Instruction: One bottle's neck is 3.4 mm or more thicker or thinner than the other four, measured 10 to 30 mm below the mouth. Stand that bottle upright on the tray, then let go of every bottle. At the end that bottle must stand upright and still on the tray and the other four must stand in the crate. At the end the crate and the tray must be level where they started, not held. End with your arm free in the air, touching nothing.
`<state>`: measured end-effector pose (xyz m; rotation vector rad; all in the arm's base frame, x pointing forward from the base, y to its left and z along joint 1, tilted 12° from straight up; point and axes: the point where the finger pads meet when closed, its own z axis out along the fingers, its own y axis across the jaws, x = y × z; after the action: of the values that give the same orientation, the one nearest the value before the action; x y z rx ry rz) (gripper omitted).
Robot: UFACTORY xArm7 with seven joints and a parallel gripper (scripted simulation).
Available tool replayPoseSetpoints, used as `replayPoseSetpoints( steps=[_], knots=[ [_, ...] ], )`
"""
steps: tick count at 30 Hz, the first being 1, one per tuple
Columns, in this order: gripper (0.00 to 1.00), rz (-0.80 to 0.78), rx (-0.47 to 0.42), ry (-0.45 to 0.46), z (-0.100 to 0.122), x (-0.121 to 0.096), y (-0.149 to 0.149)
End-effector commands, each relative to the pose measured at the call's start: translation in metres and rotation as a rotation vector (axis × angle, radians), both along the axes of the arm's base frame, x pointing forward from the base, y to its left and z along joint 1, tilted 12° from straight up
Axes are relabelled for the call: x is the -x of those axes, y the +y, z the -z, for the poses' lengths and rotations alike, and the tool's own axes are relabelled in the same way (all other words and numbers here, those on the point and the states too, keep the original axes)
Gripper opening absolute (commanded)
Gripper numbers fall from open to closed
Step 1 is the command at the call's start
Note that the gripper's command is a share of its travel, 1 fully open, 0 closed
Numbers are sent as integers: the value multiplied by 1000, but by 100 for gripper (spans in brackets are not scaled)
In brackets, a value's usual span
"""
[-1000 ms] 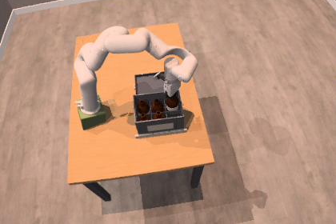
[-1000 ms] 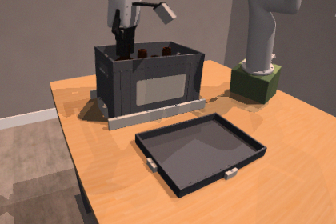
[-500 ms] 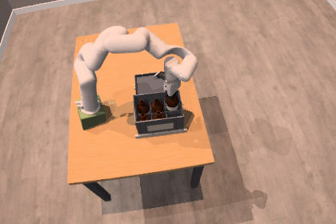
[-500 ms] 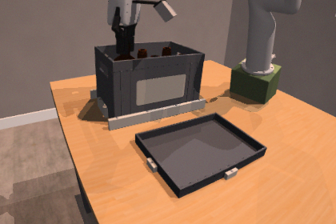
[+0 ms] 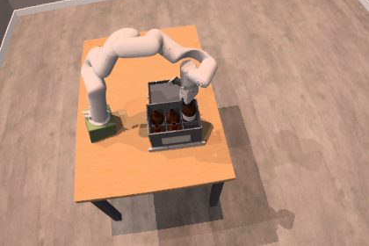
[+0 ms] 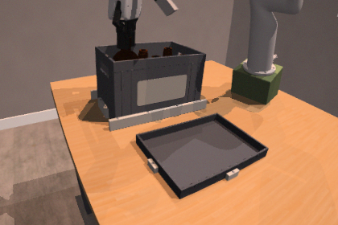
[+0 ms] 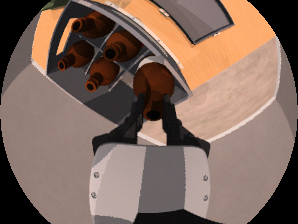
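Observation:
My gripper (image 5: 188, 101) (image 6: 126, 47) (image 7: 153, 101) is shut on the neck of a brown bottle (image 5: 189, 111) (image 6: 125, 55) (image 7: 153, 80). The bottle hangs about upright, raised in its compartment at one corner of the crate (image 5: 155, 140) (image 6: 197, 83). Its shoulder is near the rim and its pale label shows. The other four brown bottles (image 5: 156, 118) (image 5: 172, 117) (image 7: 77, 54) (image 7: 103, 72) stand in crate compartments. Their lower parts are hidden. The dark tray (image 5: 164, 92) (image 6: 201, 153) (image 7: 215, 20) lies flat beside the crate, with no bottle on it.
Pale rails (image 6: 161, 115) (image 5: 177, 147) run along the crate's foot. Small pale blocks (image 6: 153, 165) (image 6: 232, 174) sit against the tray's edges. The arm's green base block (image 5: 102, 130) (image 6: 257, 83) stands on the wooden table (image 5: 132, 170), on the crate's other side from the gripper.

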<state>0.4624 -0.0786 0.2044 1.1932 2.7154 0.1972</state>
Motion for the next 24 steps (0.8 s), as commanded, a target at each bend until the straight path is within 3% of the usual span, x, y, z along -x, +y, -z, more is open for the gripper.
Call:
replayPoseSetpoints(
  steps=[1, 24],
  knots=[
    [0, 1, 1, -3, -7, 1, -1],
    [0, 1, 1, -3, -21, 4, -2]
  ],
)
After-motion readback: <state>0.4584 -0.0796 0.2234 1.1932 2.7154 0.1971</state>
